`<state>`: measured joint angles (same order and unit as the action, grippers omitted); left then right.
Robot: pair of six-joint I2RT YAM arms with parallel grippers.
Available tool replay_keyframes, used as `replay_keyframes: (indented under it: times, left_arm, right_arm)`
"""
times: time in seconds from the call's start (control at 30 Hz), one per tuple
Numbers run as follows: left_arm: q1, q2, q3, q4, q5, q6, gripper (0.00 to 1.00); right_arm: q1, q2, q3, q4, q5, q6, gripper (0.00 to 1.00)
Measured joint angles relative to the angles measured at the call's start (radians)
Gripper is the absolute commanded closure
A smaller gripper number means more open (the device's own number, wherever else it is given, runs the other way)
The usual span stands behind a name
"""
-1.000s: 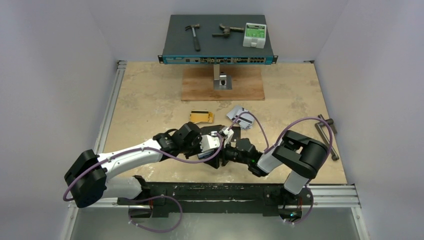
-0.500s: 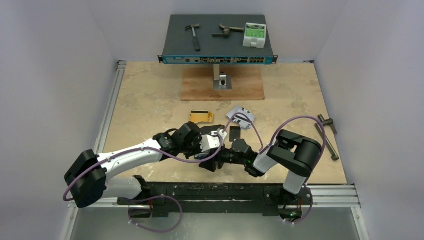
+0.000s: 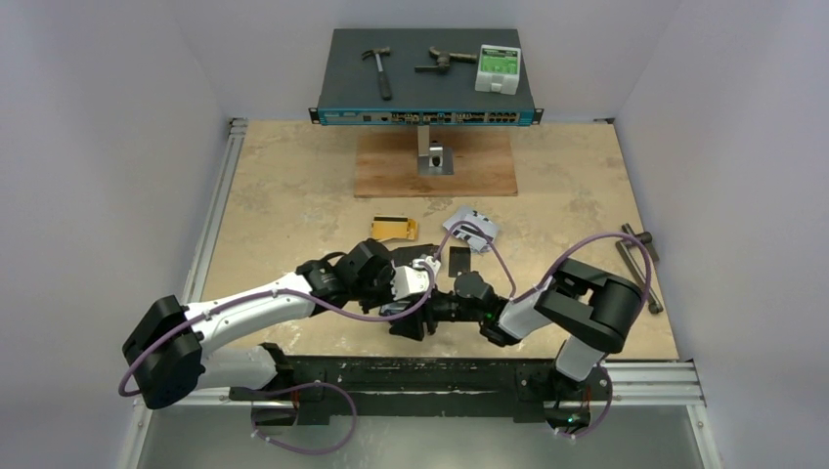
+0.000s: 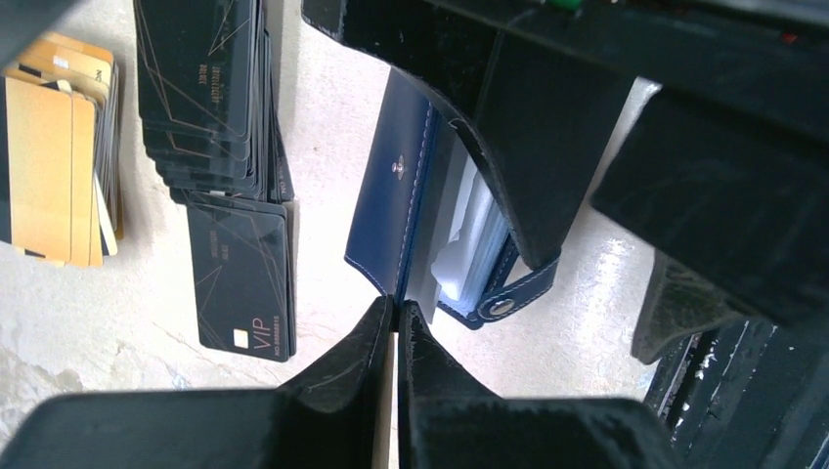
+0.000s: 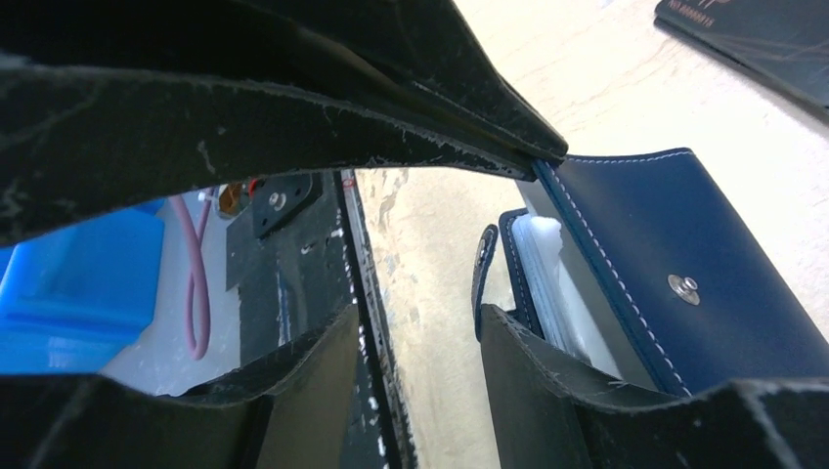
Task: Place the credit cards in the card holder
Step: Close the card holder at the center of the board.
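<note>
The navy card holder (image 4: 386, 191) lies open near the table's front edge, its white sleeves showing; it also shows in the right wrist view (image 5: 684, 244). My left gripper (image 4: 396, 305) is shut on the edge of the holder's cover. My right gripper (image 5: 418, 313) is open, with one finger (image 5: 547, 391) against the holder's sleeve side. A stack of black cards (image 4: 210, 93), one black VIP card (image 4: 242, 278) and gold cards (image 4: 54, 156) lie to the left. Silver cards (image 3: 471, 225) lie further back.
A network switch (image 3: 427, 73) on a stand at the back carries a hammer (image 3: 379, 66) and a white box (image 3: 498, 68), above a wooden board (image 3: 435, 166). Metal hex keys (image 3: 640, 264) lie at the right. The black front rail (image 3: 440, 376) runs close in front of the holder.
My right gripper has moved slightly toward the table's front edge. My left gripper has stayed shut on the holder's cover and shifted slightly.
</note>
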<state>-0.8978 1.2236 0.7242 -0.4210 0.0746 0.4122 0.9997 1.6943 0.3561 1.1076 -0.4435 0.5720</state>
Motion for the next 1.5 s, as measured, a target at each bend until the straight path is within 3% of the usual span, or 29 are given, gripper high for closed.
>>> replay_keyframes:
  times: [0.23,0.4,0.6,0.73,0.9,1.03,1.23,1.5]
  left_arm:
    - [-0.012,-0.005,0.003,-0.006,0.033,0.023,1.0]
    - [-0.013,-0.006,0.013,-0.015,0.064,0.029,1.0]
    - [0.008,-0.023,0.02,-0.056,0.064,0.015,0.97]
    - [0.015,-0.039,0.02,-0.092,0.101,0.016,0.93]
    - [0.014,-0.05,0.02,-0.139,0.196,0.026,0.89]
    - [0.014,-0.059,0.017,-0.172,0.261,0.049,0.88]
    - [0.001,-0.067,-0.014,-0.171,0.298,0.09,0.89]
    - [-0.131,-0.04,-0.039,-0.157,0.285,0.142,0.92]
  right_arm:
    - [0.021,-0.125,-0.048,-0.134,-0.005,0.003,0.52]
    - [0.025,-0.237,-0.062,-0.257,0.011,0.001,0.58]
    - [0.049,-0.605,-0.122,-0.415,0.066,-0.003,0.55]
    - [0.053,-0.855,-0.145,-0.491,0.125,0.031,0.48]
    - [0.054,-1.009,-0.188,-0.62,0.281,0.089,0.5]
    - [0.054,-0.947,-0.174,-0.697,0.412,0.14,0.56]
    - [0.053,-0.639,-0.012,-0.813,0.494,0.153,0.61]
    - [0.056,-0.57,0.05,-0.825,0.506,0.164,0.63]
